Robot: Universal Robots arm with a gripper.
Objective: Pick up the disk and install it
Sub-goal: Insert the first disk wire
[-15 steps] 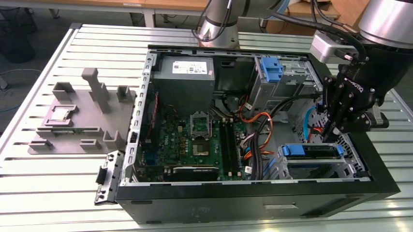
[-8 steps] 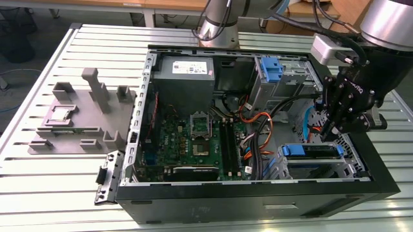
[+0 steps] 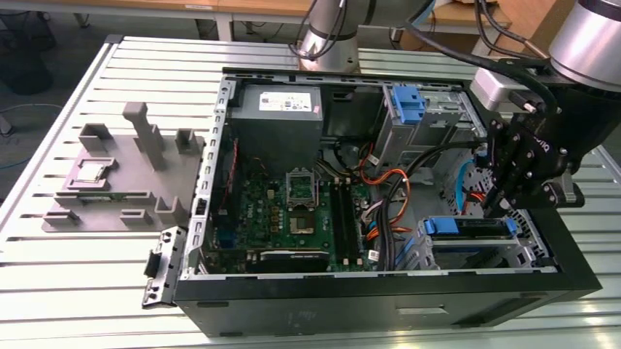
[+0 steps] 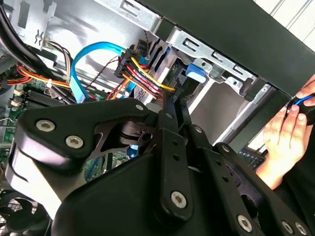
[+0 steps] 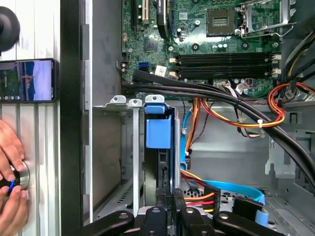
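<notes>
Open PC case [image 3: 388,291] lies on its side on the slatted metal worktop [image 3: 87,291], motherboard [image 3: 291,211] facing up. The hand [image 3: 505,207] is down inside the case at the drive cage on the exterior view's right, fingers pressed close together; whether they are pinching anything I cannot tell. The disk [image 3: 470,229] sits in the drive bay [image 3: 524,251] near the case's front corner, blue rail showing along its upper edge, just below and beside the hand in the exterior view. In the first wrist view the disk's blue rail tab [image 5: 159,132] stands edge-on in the bay slot, next to the silver cage dividers [image 5: 135,147], with the hand's black linkage [image 5: 167,216] right behind it. In the second wrist view the fingers [image 4: 172,115] reach toward the blue tab [image 4: 194,73] at the cage; contact can't be confirmed. Orange, red and yellow cable bundle [image 5: 236,115] and a blue data cable [image 4: 81,69] run close by. A second blue bracket [image 3: 408,105] is further back in the case. Grey fixture block [image 3: 126,174] holding a small square chip [image 3: 90,172] sits on the worktop at the exterior view's left. A person's hand [image 4: 285,137] is outside the case wall, and a phone [image 5: 27,80] lies on the worktop
</notes>
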